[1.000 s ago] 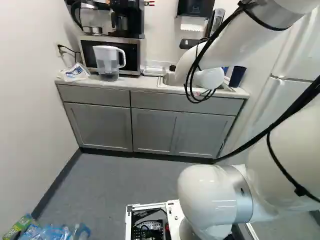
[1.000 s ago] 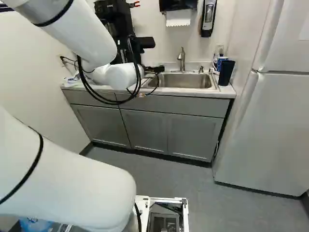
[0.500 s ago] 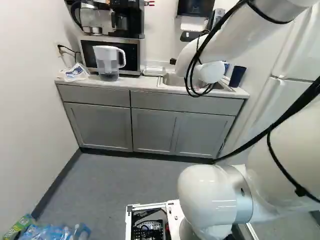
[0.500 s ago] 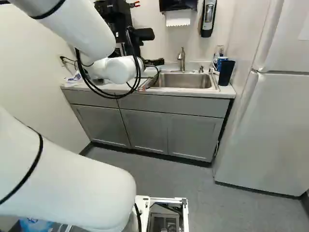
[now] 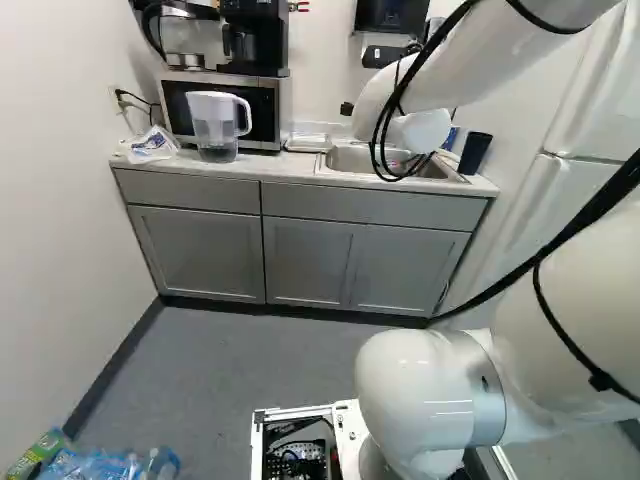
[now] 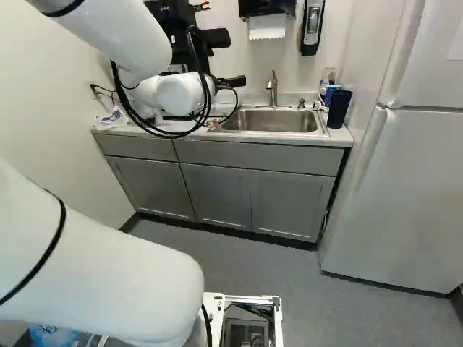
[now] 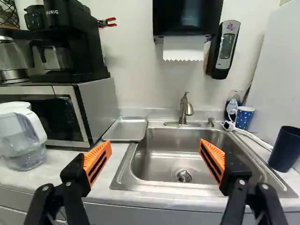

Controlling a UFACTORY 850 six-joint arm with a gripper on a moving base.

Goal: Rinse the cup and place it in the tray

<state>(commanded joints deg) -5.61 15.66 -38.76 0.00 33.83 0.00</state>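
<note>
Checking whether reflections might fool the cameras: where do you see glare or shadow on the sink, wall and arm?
Wrist view: soft bright reflections inside the steel sink, a faint shadow on the wall below the towel dispenser; left base view: a gentle highlight on the arm's rounded white joint; right base view: a mild sheen in the sink.

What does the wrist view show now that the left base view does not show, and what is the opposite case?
Only the wrist view: the faucet, the hanging paper towel, and the open gripper with its orange pads.

Only the left base view: the floor, the blue plastic items on it, and the white-and-blue packet at the counter's end.

Both: the sink, the metal tray, the dark cup, the pitcher and the microwave.
</note>
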